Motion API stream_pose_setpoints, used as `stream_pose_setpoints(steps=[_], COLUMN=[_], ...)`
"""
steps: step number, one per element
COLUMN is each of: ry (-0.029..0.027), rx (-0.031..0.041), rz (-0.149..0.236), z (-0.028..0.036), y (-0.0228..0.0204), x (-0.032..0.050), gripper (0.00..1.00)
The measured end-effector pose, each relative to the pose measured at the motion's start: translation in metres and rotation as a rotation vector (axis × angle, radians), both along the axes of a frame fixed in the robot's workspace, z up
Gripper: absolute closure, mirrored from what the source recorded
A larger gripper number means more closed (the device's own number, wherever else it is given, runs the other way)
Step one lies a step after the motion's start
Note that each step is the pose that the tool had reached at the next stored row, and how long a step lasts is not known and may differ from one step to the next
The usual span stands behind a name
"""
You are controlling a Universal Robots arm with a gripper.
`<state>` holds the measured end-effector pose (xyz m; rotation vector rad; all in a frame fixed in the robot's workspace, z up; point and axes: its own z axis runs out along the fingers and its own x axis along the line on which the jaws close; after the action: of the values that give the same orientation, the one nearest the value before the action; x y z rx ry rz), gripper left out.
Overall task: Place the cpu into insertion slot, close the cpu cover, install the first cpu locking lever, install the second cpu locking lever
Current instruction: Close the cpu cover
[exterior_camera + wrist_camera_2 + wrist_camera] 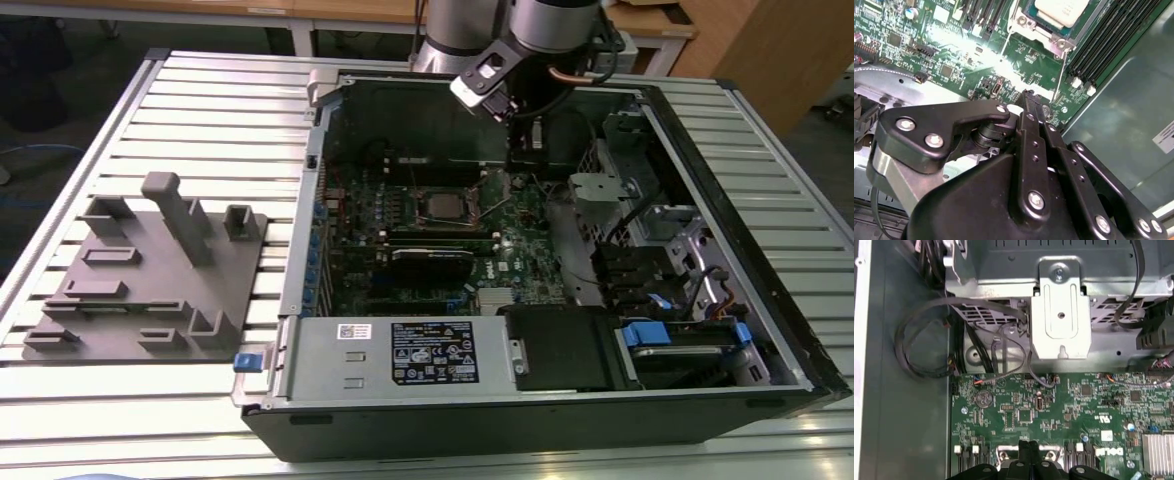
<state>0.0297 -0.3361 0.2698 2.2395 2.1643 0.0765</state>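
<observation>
Face up, the cpu (449, 205) lies flat in the insertion slot (1058, 44), its silver-grey metal top bare to the exterior view. It is square, so no side is the longer one. Its edges run parallel to the memory slots (434, 237) just on its near side and to the walls of the computer case (304, 260). In the second wrist view the chip's pale top sits inside the socket's silvery rim. Two thin silvery rods, the locking levers (1058, 80) by the look of them, reach from that rim across the green motherboard (1029, 55) toward the gripper (1028, 95). Whether a cover frame lies down over the chip I cannot tell. In the exterior view the gripper hangs over the board to the right of the socket and a little farther back, near it but apart, pointing downward. In both wrist views its black fingertips (1024, 450) are pressed together with nothing between them. The first wrist view has a silver drive bracket (1060, 315) and looped black cables (914, 350) past the board's edge. Left of the case, a grey fixture tray (147, 270) rests on the slatted table (200, 110).
</observation>
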Motion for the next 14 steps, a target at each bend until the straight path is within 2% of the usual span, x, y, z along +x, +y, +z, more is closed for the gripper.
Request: stream_pose_setpoints(steps=[7,14], ry=[0.0000,0.0000], rx=[-0.0001,0.0001], rz=[0.000,0.000], z=[-0.0005,-0.0010], y=[0.0000,0.0000], x=[0.0102,0.0109], gripper=[0.90,0.90])
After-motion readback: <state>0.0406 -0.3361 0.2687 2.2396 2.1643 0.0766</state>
